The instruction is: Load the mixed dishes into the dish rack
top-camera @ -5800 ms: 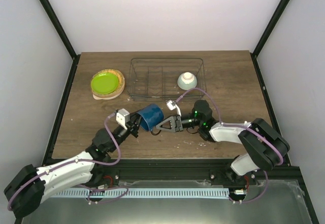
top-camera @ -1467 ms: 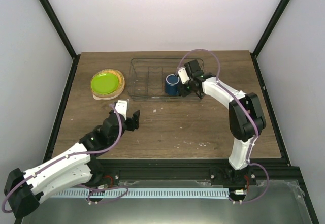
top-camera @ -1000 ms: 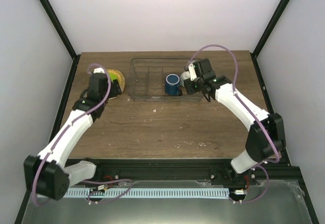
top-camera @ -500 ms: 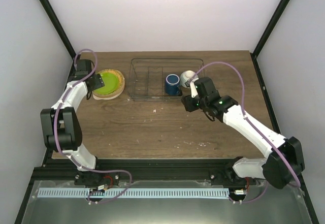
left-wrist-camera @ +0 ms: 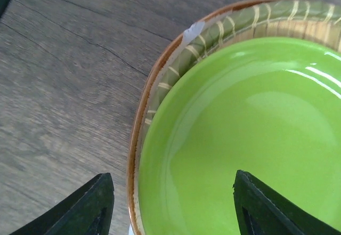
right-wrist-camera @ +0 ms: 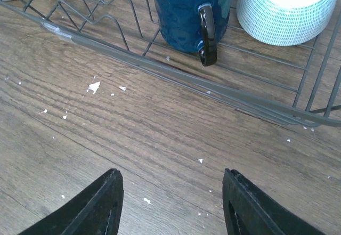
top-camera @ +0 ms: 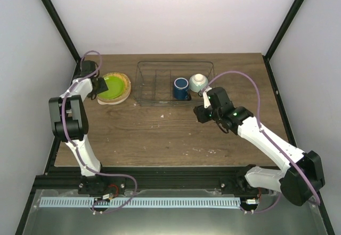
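The lime-green plate (top-camera: 112,86) lies on top of the tan woven-look plate (top-camera: 126,80) at the back left. A whitish plate edge (top-camera: 104,102) shows under that stack. My left gripper (top-camera: 96,88) is open at the stack's left side. In the left wrist view the left gripper (left-wrist-camera: 170,208) straddles the rim of the lime-green plate (left-wrist-camera: 240,134): one finger over the table, the other over the plate. The dark blue mug (top-camera: 180,88) and the pale bowl (top-camera: 197,82) sit inside the dish rack (top-camera: 154,83). My right gripper (top-camera: 200,112) is open and empty over bare wood in front of the rack.
The right wrist view has the mug (right-wrist-camera: 192,11) and the upturned bowl (right-wrist-camera: 287,6) behind the rack's front wire (right-wrist-camera: 186,78), with white crumbs (right-wrist-camera: 94,87) on the wood. Black frame posts run along both table sides.
The left gripper's jaws have opened and the arm has moved over and down to the plate rim. The right gripper has drawn back a little from the rack toward the near edge.
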`<act>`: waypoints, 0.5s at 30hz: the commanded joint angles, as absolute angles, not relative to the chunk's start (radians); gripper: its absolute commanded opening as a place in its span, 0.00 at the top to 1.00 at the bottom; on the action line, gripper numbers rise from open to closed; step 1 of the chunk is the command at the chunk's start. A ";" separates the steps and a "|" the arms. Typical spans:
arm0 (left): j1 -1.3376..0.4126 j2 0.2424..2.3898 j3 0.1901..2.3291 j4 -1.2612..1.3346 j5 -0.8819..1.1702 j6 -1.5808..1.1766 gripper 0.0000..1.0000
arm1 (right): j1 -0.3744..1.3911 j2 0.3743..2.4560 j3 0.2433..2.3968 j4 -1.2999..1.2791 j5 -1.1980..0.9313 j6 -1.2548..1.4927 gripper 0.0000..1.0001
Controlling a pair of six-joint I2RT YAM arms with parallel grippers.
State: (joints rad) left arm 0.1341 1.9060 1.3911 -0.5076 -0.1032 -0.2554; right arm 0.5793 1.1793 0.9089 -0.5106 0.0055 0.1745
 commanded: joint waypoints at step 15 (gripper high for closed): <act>0.174 1.988 1.455 -0.489 -0.014 -0.226 0.50 | 0.584 1.180 0.883 -0.525 0.025 0.200 0.48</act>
